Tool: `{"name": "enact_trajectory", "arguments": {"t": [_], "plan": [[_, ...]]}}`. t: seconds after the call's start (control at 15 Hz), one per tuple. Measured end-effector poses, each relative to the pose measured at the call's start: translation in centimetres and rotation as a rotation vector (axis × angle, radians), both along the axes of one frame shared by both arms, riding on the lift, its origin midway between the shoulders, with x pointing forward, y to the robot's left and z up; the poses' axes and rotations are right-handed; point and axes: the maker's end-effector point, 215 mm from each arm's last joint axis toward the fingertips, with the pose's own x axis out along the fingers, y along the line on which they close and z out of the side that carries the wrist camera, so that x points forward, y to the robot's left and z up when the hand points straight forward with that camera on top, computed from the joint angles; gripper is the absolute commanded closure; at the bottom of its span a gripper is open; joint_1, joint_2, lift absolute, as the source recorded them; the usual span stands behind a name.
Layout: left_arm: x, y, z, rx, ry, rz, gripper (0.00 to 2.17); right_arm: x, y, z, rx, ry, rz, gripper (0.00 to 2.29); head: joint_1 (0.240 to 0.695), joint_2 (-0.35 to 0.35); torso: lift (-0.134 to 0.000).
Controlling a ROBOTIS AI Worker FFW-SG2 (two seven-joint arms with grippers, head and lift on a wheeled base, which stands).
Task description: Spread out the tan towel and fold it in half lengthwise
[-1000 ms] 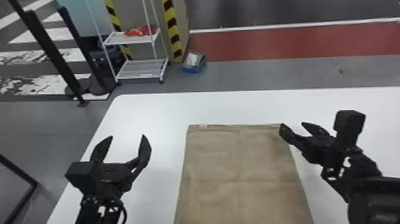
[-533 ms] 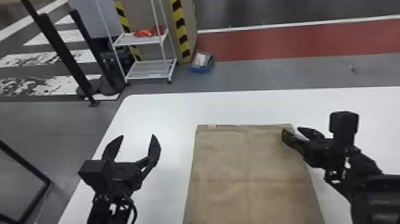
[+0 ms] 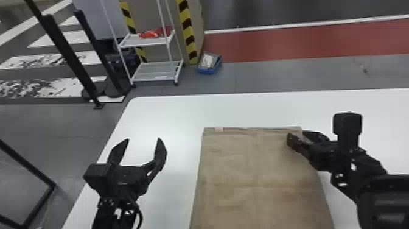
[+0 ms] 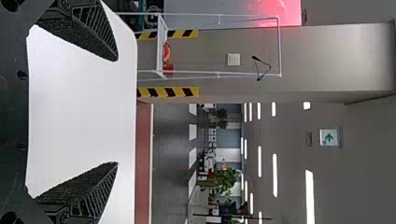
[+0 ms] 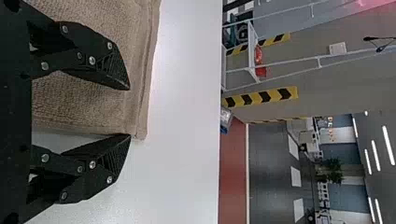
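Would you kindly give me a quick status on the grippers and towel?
Left gripper open; right gripper open at towel's far right corner; towel flat.

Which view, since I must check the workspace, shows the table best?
The head view: it frames the table widest, corner included. The left wrist view shows part of its top and far edge; the right one, a part beside the towel.

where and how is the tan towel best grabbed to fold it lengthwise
Probably by its far right corner, from above and the right: the towel lies flat on the table, and the open fingers of the right gripper stand either side of its right edge, so closing low there should pinch it.
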Motion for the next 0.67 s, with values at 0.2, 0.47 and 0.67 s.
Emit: {"name": "enact_trajectory", "arguments": {"t": [0.2, 0.47, 0.67], "plan": [[-0.04, -0.01, -0.09, 0.0, 0.002, -0.001, 0.08, 0.02, -0.01, 0.01, 0.0, 0.0, -0.001, 0.74, 0.695, 0.229, -0.125], [-0.04, -0.01, -0.13, 0.0, 0.002, -0.001, 0.08, 0.04, 0.12, 0.24, 0.007, -0.008, 0.0, 0.74, 0.695, 0.23, -0.125], [-0.06, 0.0, -0.25, 0.0, 0.005, -0.002, 0.08, 0.07, 0.08, 0.28, 0.004, -0.009, -0.001, 0.88, 0.695, 0.23, -0.125]]}}
